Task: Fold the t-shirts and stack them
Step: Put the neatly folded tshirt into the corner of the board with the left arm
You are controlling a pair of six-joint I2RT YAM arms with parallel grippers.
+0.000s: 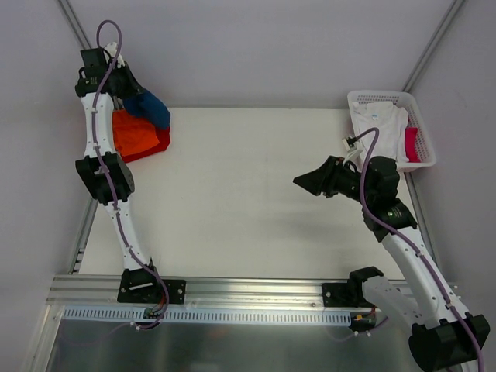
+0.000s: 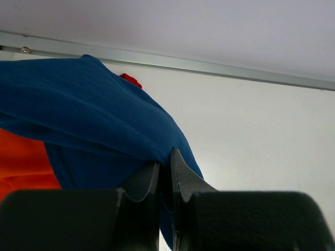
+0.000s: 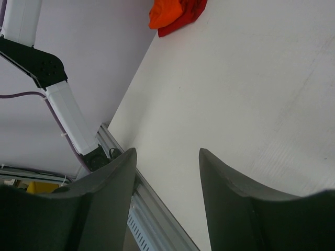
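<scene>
At the table's far left corner, my left gripper (image 1: 133,96) (image 2: 165,167) is shut on a fold of the navy blue t-shirt (image 1: 151,108) (image 2: 94,115). The bunched shirt hangs over the orange t-shirt (image 1: 130,133) (image 2: 21,157). The orange t-shirt lies on the red t-shirt (image 1: 160,142) (image 2: 131,80). The navy shirt's print does not show. Right of centre, my right gripper (image 1: 304,182) (image 3: 166,157) hovers open over bare table with nothing between its fingers. From there the orange t-shirt (image 3: 165,13) and red t-shirt (image 3: 192,10) show far off. A white t-shirt (image 1: 380,124) lies in the basket.
The white lattice basket (image 1: 380,94) stands at the far right corner and also holds a pinkish-red cloth (image 1: 411,143). An aluminium rail (image 1: 248,291) runs along the near table edge. The left arm (image 3: 68,115) stretches along the left edge.
</scene>
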